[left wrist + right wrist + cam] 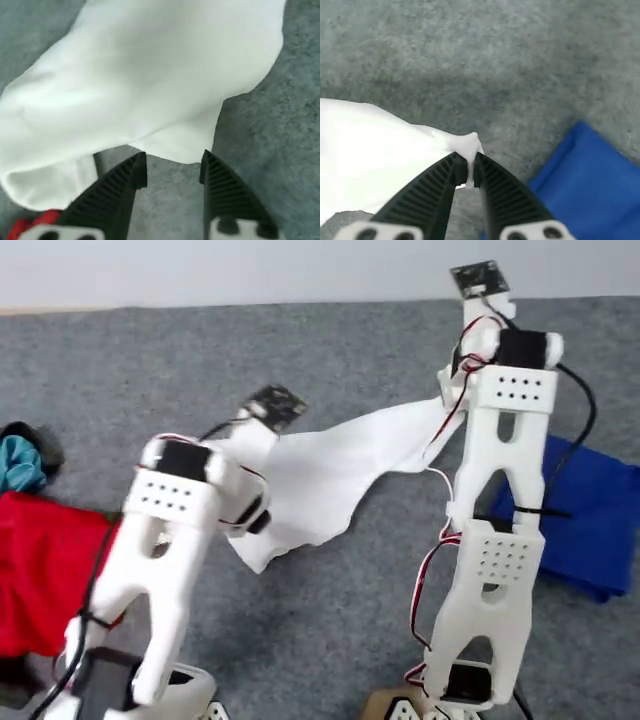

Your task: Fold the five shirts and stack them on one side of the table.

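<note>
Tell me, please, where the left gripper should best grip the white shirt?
Probably the loose edge of the white shirt just ahead of the open left gripper, far from the corner that the right gripper pinches. Come straight on from the table side: that edge is thin and free.

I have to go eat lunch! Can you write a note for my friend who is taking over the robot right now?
Right gripper: shut on a corner of the white shirt.
Left gripper: open at the opposite edge of that shirt, not gripping.
Blue shirt lies by the right arm. Red shirt and a teal cloth lie by the left arm, on the grey table.
Done: no stack to be seen yet.
Left: fold the white shirt, then the others, and stack them on one side.
</note>
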Controlling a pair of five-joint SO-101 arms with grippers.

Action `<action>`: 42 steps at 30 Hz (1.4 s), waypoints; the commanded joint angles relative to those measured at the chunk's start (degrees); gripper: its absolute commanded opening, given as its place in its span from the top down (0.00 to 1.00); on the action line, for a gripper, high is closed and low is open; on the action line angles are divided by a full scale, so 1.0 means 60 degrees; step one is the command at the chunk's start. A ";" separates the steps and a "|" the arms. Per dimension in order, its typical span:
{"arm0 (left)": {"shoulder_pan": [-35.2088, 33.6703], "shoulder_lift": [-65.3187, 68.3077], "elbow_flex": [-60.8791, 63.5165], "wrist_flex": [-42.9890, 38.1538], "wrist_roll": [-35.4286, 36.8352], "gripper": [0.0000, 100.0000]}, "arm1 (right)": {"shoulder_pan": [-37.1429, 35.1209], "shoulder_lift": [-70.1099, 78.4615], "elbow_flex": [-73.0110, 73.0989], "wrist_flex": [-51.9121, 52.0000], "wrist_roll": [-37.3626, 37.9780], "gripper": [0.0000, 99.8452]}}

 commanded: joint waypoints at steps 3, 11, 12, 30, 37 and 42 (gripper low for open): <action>0.0864 0.1114 0.0051 -0.0821 -0.0044 0.82 | 0.0593 -0.0901 -0.0601 0.0388 -0.0029 0.99; 0.1641 0.2447 0.0095 -0.1201 -0.0044 0.82 | 0.1018 -0.0901 -0.0586 0.0388 -0.0015 0.99; 0.1626 0.2637 0.0051 -0.1260 -0.0044 0.82 | 0.1004 -0.0901 -0.0601 0.0388 0.0073 0.99; 0.0234 0.0777 -0.2469 0.0703 -0.0044 1.00 | 0.1370 -0.1487 -0.0601 0.0388 0.0293 0.99; -0.1451 -0.1890 -0.3875 0.1656 -0.0015 1.00 | 0.1897 -0.2132 -0.0571 0.0388 0.0308 0.99; -0.2432 -0.3326 -0.4110 0.2154 -0.0029 1.00 | 0.1985 -0.2601 -0.0542 0.0388 0.0308 0.99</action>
